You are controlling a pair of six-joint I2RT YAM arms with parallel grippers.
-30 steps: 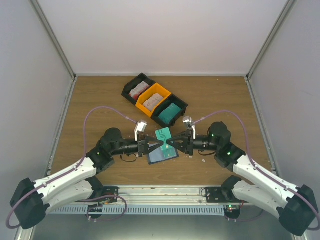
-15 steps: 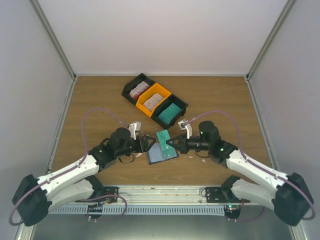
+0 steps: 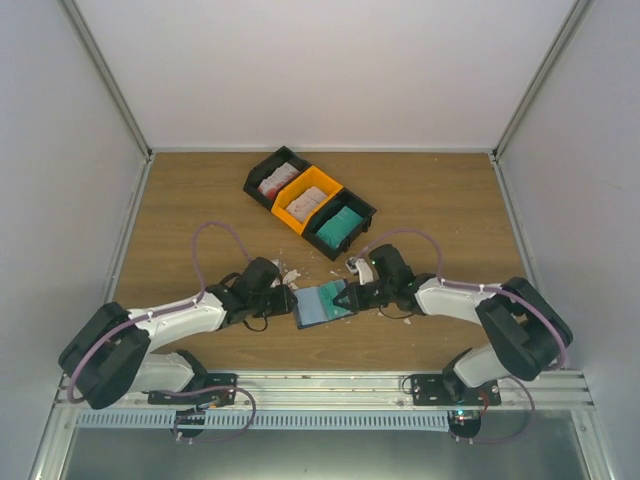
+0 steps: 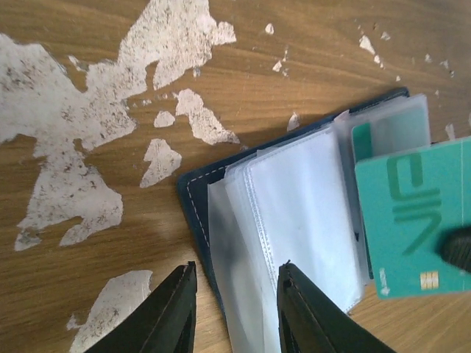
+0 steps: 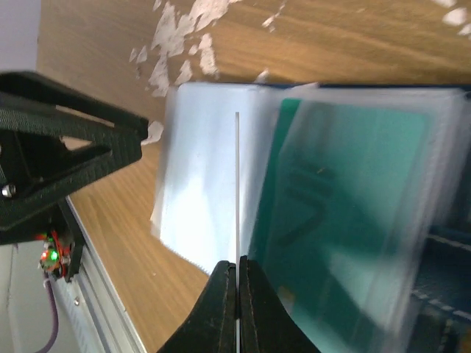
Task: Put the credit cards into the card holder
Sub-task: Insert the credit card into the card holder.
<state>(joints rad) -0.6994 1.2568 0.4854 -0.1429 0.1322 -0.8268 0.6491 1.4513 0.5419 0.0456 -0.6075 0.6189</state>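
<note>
The navy card holder lies open on the table, its clear sleeves fanned upward and its dark stitched edge showing. My left gripper is open and low, one jaw on each side of the holder's left edge and sleeves. My right gripper is shut on a teal credit card, seen edge-on in its own view. That card hangs over the holder's right half. A second teal card sits in a sleeve.
Three joined bins stand behind the holder: a black one with white and red cards, an orange one with pale cards, and a black one with teal cards. White scraps mark the wood around the holder.
The left gripper let go of the teal card, opened, and came down at the holder's left edge. The right gripper closed on the card and lowered it over the holder.
</note>
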